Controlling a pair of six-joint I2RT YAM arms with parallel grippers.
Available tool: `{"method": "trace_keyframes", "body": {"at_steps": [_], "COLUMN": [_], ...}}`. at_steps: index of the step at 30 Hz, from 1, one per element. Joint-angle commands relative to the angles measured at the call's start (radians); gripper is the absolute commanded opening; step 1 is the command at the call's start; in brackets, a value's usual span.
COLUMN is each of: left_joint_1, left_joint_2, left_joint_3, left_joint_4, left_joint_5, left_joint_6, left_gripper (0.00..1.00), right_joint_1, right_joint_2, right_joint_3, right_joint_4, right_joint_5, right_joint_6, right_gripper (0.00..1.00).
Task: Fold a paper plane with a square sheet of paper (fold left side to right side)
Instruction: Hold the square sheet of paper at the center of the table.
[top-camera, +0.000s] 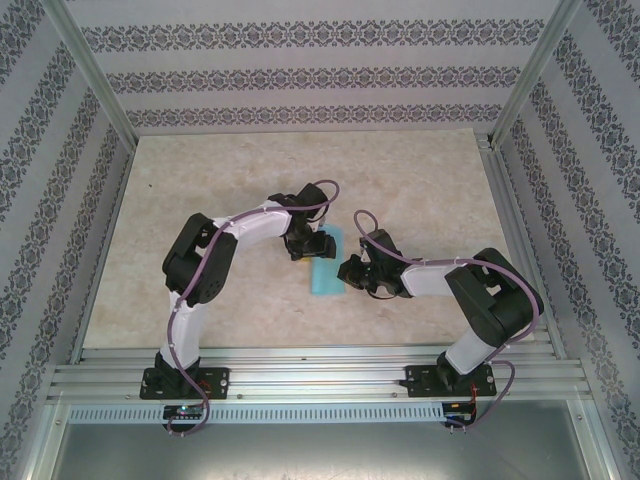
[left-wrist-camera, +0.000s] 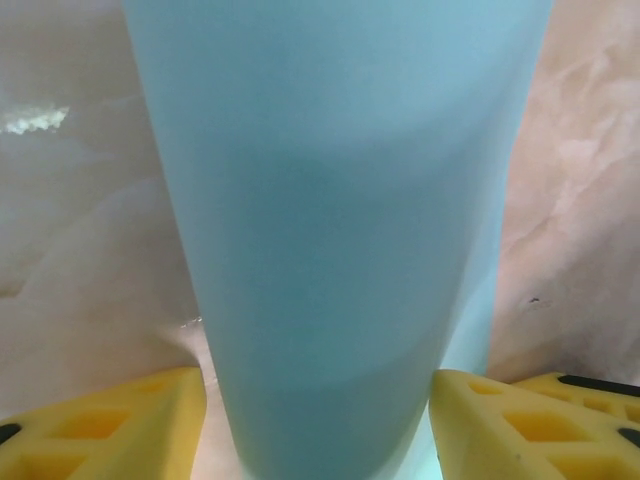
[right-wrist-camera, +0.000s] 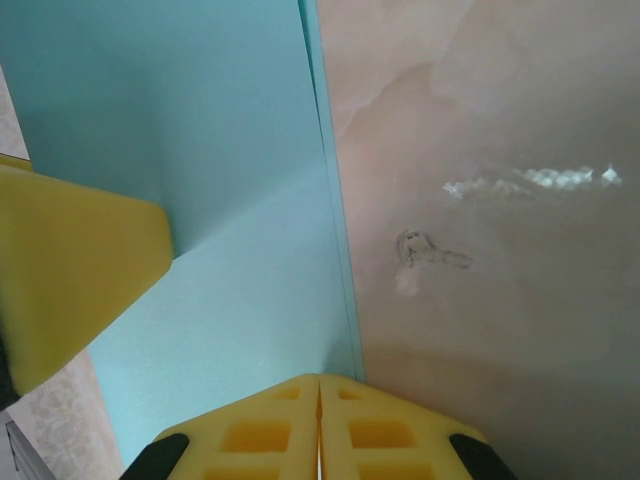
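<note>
While sheet (left-wrist-camera: 330, 200) is pinned by clenched R end effector (right-wrist-camera: 320, 390), open L end effector (left-wrist-camera: 318, 378) should be lowered, edges matched.

No text, label, brand, number or sign can be read in any of the views.

Paper (top-camera: 327, 272) on table (top-camera: 230, 180) between left hand (top-camera: 312, 245) and right hand (top-camera: 349, 270).
</note>
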Motion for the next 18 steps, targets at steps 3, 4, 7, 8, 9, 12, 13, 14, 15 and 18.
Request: {"method": "trace_keyframes", "body": {"at_steps": [3,4,7,8,9,12,13,14,15,18], "left_joint_1": [0.077,0.085,0.099,0.099,0.099,0.098,0.098,0.096,0.091,0.072], "left_joint_2": [-0.125,-0.144,-0.205,-0.226,-0.244,-0.282,-0.287,-0.286,-0.281,-0.242], "left_joint_3": [-0.030,-0.040,-0.084,-0.107,-0.129,-0.216,-0.240,-0.254,-0.259,-0.248], "left_joint_4": [0.072,0.071,0.091,0.115,0.148,0.283,0.333,0.370,0.391,0.401], "left_joint_5": [0.056,0.054,0.061,0.080,0.110,0.237,0.276,0.303,0.323,0.352], "left_joint_6": [0.039,0.040,0.045,0.042,0.035,-0.027,-0.054,-0.073,-0.079,-0.082], "left_gripper": [0.64,0.65,0.63,0.61,0.59,0.51,0.49,0.47,0.46,0.42], "right_joint_1": [0.012,0.012,0.012,0.013,0.013,0.013,0.013,0.013,0.013,0.016], "right_joint_2": [0.065,0.068,0.073,0.075,0.073,0.073,0.073,0.076,0.076,0.081], "right_joint_3": [-0.018,-0.017,-0.014,-0.014,-0.011,-0.008,-0.007,-0.006,-0.004,0.000], "right_joint_4": [-0.095,-0.093,-0.089,-0.089,-0.091,-0.094,-0.096,-0.095,-0.095,-0.097], "right_joint_5": [0.032,0.032,0.031,0.032,0.032,0.034,0.035,0.034,0.033,0.034], "right_joint_6": [-0.028,-0.028,-0.028,-0.028,-0.029,-0.030,-0.030,-0.030,-0.030,-0.030], "right_gripper": [0.08,0.08,0.08,0.08,0.08,0.08,0.08,0.08,0.08,0.08]}}
